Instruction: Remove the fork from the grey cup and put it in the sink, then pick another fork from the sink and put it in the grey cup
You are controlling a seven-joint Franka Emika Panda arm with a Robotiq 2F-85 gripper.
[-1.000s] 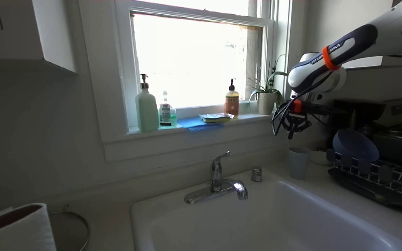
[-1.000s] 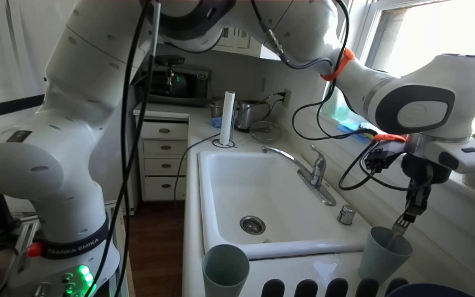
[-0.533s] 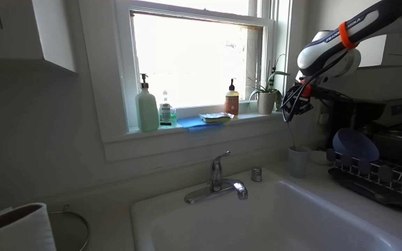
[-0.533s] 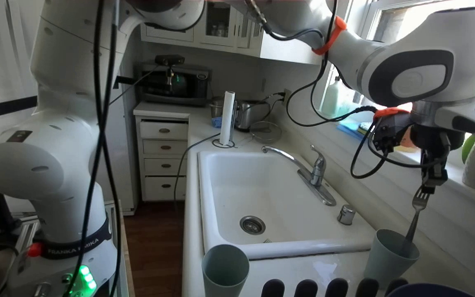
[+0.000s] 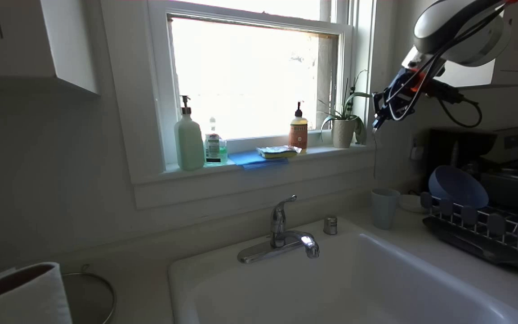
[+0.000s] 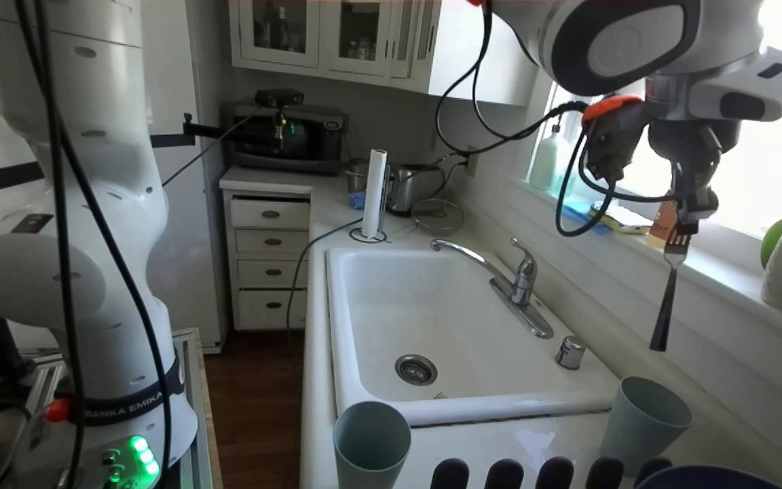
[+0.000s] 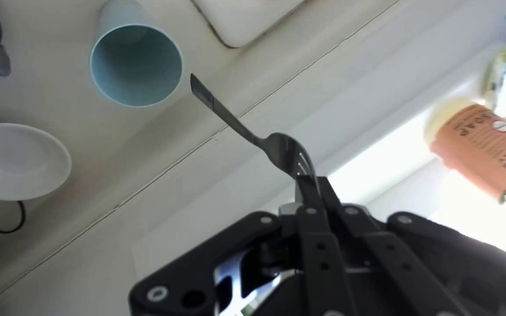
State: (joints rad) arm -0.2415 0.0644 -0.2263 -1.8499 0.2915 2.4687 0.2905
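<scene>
Facing window [image 5: 245,81] over nr. sink [image 5: 313,288] in an exterior view; past sink twd. microwave [image 6: 313,139] in an exterior view. Down on grey cup [image 7: 136,70], close, in wrist view. Sharing sink in both exterior views.

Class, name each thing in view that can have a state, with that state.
Gripper: shut on the fork
Fork: held by the tines, handle hanging down
Grey cup nearer the gripper: upright, no fork inside
Farther grey cup: upright
Sink: holding a second fork, mostly hidden
Tap: not running
Blue bowl: tilted
Paper towel roll: upright
Orange-labelled soap bottle: upright
</scene>
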